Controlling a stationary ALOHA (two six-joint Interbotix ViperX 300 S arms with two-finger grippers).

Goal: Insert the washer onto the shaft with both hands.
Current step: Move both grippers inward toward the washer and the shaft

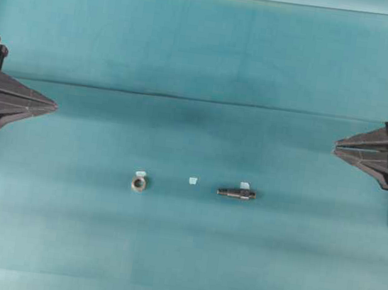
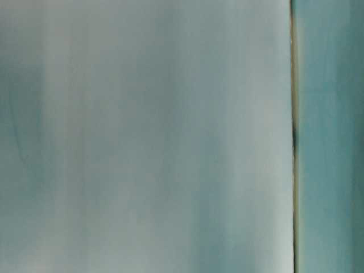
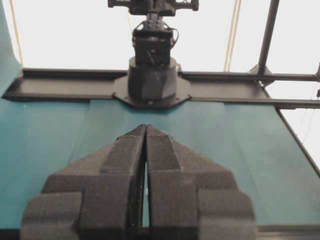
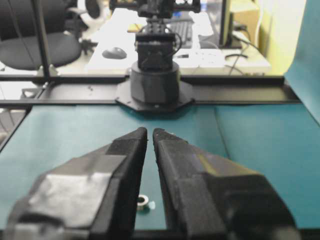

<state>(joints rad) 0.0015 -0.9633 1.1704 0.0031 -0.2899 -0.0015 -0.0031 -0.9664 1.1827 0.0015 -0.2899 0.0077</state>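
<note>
The washer [image 1: 139, 182], a small grey-tan ring, lies flat on the teal cloth left of centre. The shaft [image 1: 236, 192], a short dark stepped rod, lies on its side right of centre, about a hand's width from the ring. My left gripper [image 1: 54, 106] hovers at the left edge, far from both, its fingertips pressed together [image 3: 145, 127] and empty. At the right edge my right gripper [image 1: 336, 146] points inward, shut with only a thin slit between its tips [image 4: 150, 131] and nothing held. Through that slit the washer [image 4: 142, 201] shows; the shaft is hidden there.
Three pale tape scraps lie on the cloth: one by the ring [image 1: 141, 174], one mid-table [image 1: 191, 180], one by the rod [image 1: 244, 185]. Each wrist view faces the other arm's black base [image 3: 152, 75] [image 4: 155, 80]. The table-level view is a blur of teal.
</note>
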